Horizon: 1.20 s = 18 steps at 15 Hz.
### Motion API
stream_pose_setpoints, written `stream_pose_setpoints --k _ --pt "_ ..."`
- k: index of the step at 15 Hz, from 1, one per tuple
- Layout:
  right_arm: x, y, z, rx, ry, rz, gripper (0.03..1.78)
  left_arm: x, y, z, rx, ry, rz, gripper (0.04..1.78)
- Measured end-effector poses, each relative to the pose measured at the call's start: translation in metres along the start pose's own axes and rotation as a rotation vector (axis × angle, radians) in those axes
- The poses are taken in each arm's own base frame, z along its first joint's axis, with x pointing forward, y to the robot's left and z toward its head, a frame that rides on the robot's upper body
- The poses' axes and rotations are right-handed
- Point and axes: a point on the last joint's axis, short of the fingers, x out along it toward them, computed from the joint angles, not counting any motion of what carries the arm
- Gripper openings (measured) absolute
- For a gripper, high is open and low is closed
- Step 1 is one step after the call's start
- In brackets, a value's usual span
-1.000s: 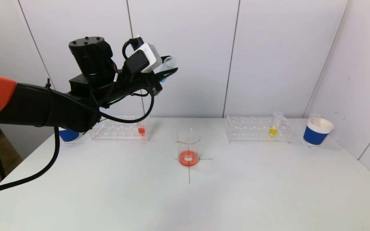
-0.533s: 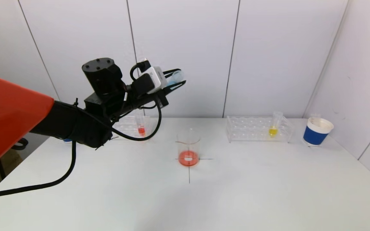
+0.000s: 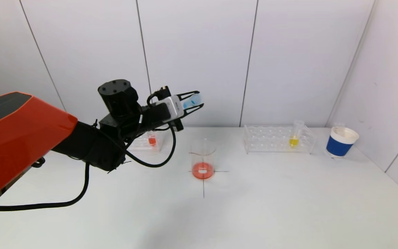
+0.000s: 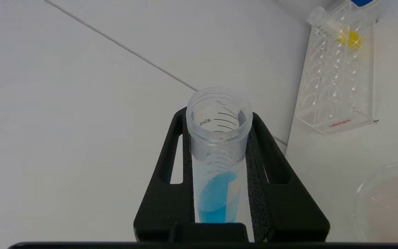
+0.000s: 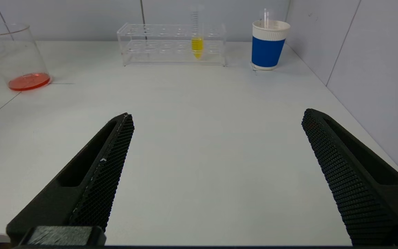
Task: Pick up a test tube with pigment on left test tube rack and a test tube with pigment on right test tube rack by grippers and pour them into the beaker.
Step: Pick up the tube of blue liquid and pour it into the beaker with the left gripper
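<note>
We find the left gripper (image 3: 195, 101) raised above the table (image 3: 254, 193), up and slightly left of the beaker (image 3: 203, 159). Its two black fingers (image 4: 166, 180) are clamped on a test tube (image 4: 218, 152) holding blue liquid. In the left wrist view the tube lies between the fingers, its long axis running along them, open mouth at the fingertips and the blue liquid pooled at the closed end near the gripper's base. In the head view the tube lies close to level, mouth pointing toward the robot's right and a little upward; no liquid reaches the mouth.

The beaker stands upright on a cross mark on the table, with a shallow layer of red-orange liquid at the bottom. Behind the left arm we note the left rack (image 3: 143, 141), partly hidden, with a tube of red liquid (image 3: 152, 139) in it. The right rack (image 3: 277, 139) holds one upright tube of yellow liquid (image 3: 294, 138); a blue paper cup (image 3: 340, 141) stands just beyond it.

The right gripper (image 5: 216, 173) hovers well above the near right part of the table, fingers spread wide, nothing between them.
</note>
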Motion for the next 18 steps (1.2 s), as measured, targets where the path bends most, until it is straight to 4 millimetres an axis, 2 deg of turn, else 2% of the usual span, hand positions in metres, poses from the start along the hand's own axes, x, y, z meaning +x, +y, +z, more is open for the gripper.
stream_pose_setpoints --k 18 --pt "0.000 0.000 0.000 0.000 0.000 0.000 1.77 -0.006 -0.026 -0.013 0.145 -0.033 -0.010 0.45"
